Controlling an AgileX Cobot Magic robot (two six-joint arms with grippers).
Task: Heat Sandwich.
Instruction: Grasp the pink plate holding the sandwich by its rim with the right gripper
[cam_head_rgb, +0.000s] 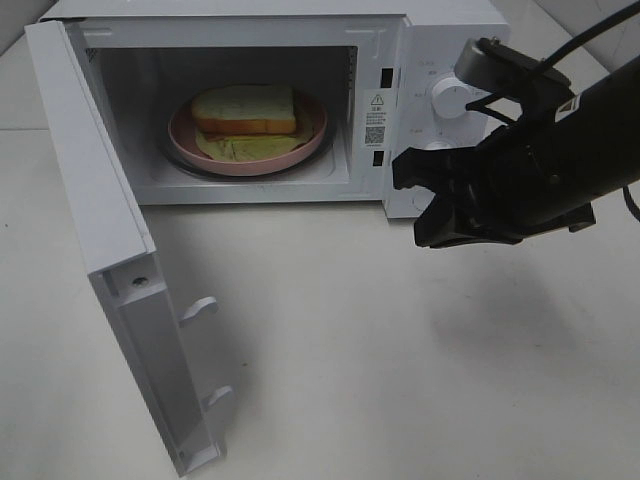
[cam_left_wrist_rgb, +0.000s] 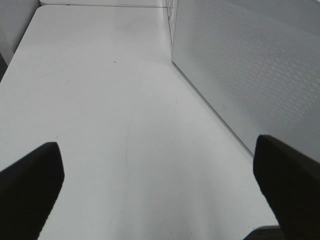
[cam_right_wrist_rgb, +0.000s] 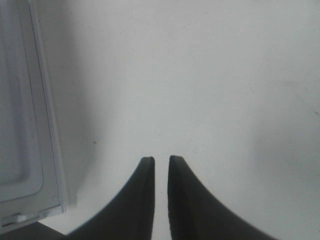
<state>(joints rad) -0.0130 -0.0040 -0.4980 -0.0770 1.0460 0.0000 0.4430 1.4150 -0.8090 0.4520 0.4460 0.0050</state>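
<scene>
The sandwich (cam_head_rgb: 245, 110), white bread with tan crust over pale yellow-green filling, lies on a round pink plate (cam_head_rgb: 315, 130) inside the open white microwave (cam_head_rgb: 440, 40). My right gripper (cam_head_rgb: 415, 205) hangs in front of the microwave's control panel, to the right of the cavity, with nothing in it. In the right wrist view its black fingers (cam_right_wrist_rgb: 145, 190) stand almost together above the bare table, and the gripper (cam_right_wrist_rgb: 161, 159) is shut. My left gripper (cam_left_wrist_rgb: 156, 142) is open wide and empty, low over the table beside the door. It does not show in the exterior view.
The microwave door (cam_head_rgb: 120, 240) is swung fully open to the left and juts toward the front. Its outer face (cam_left_wrist_rgb: 250, 65) is beside my left gripper and its edge (cam_right_wrist_rgb: 45, 125) shows in the right wrist view. Two knobs (cam_head_rgb: 450, 97) are on the panel.
</scene>
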